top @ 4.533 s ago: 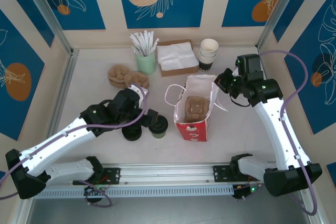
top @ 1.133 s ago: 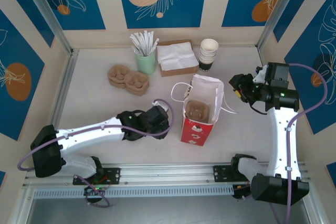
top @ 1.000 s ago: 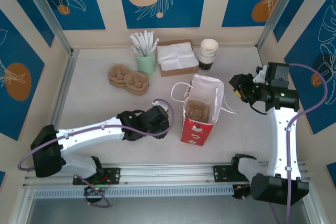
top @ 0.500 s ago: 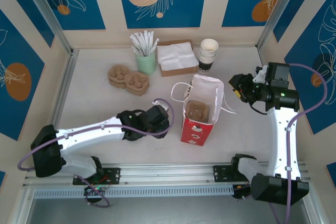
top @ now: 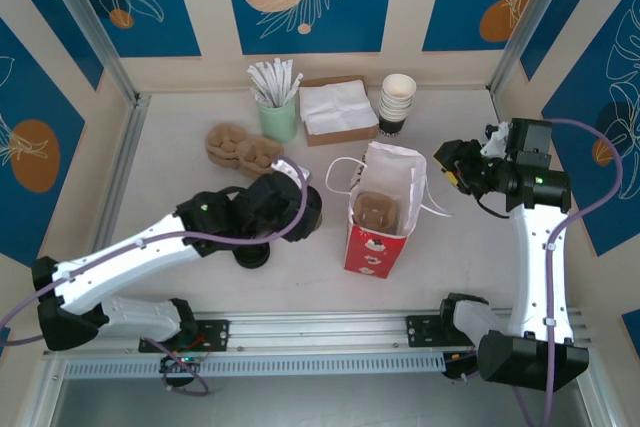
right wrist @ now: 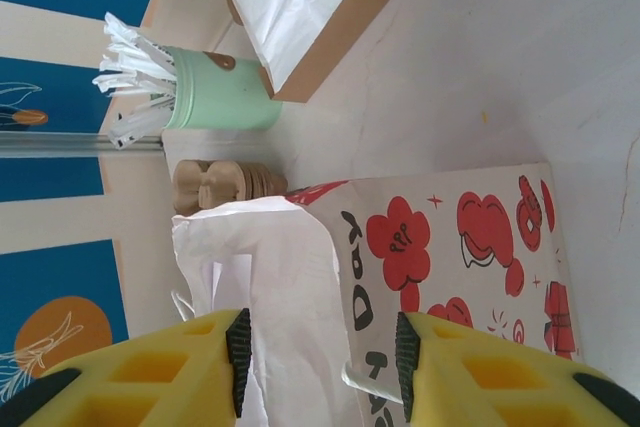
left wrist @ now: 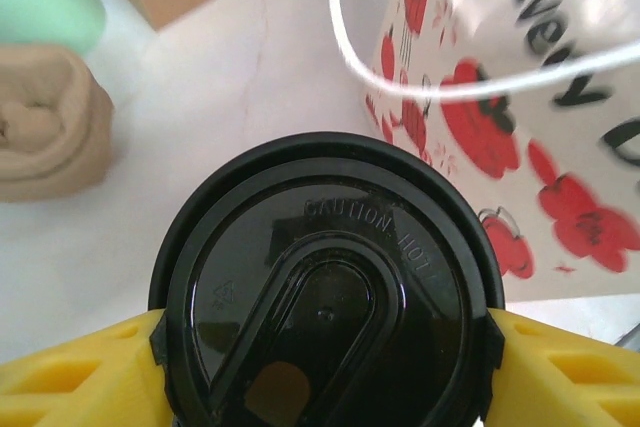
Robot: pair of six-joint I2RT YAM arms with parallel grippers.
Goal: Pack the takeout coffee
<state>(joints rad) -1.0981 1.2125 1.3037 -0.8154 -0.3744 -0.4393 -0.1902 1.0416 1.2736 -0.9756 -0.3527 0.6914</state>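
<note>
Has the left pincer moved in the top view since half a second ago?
Yes. The left pincer, gripping the coffee, went back, nearer the brown carriers.

Bright, even light from above casts soft shadows on the table (top: 165,172). Glare glints on the lidded takeout coffee (left wrist: 325,297); the red bag (left wrist: 520,147) beside it blurs.

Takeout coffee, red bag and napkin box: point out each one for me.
takeout coffee (left wrist: 325,317), left wrist view, centre of its black lid.
red bag (top: 370,247), top external view, its red front face.
napkin box (top: 345,134), top external view, its brown front wall.
</note>
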